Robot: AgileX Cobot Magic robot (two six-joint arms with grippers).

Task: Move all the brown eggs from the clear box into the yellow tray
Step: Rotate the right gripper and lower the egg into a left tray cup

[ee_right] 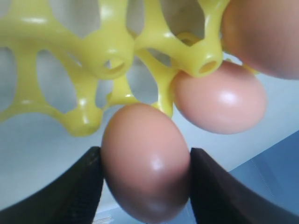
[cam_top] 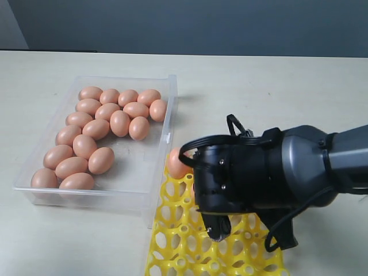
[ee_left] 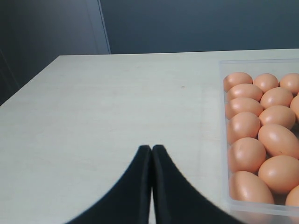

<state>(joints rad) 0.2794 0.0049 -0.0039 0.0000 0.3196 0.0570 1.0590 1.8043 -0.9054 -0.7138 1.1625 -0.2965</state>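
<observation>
The right gripper [ee_right: 145, 157] hangs low over the far-left part of the bright yellow openwork plastic egg tray [cam_top: 172, 241], which lies at the near right, just beside the shallow clear plastic box [cam_top: 86, 198]; its black fingers [ee_right: 84, 186] stand wide apart and clamp one smooth brown egg [ee_right: 145, 164] by its flanks. The egg is close above the grid, next to a seated egg [ee_right: 219, 98]; whether it already touches a cup I cannot tell. Another tray egg [cam_top: 175, 164] shows at the tray's far-left corner.

To do this well, I judge: centre the egg over an empty cup, clear of the raised knobs [ee_right: 202, 63] and of the neighbour; lower straight down, slowly; part the fingers only when the cup bears it; then rise straight up so the fingers do not drag it out.

The left gripper [ee_left: 152, 148] hovers over the pale table [cam_top: 259, 92] left of the box, fingers pressed together, holding nothing; many brown eggs [cam_top: 96, 129] lie in the box's left and far parts.
</observation>
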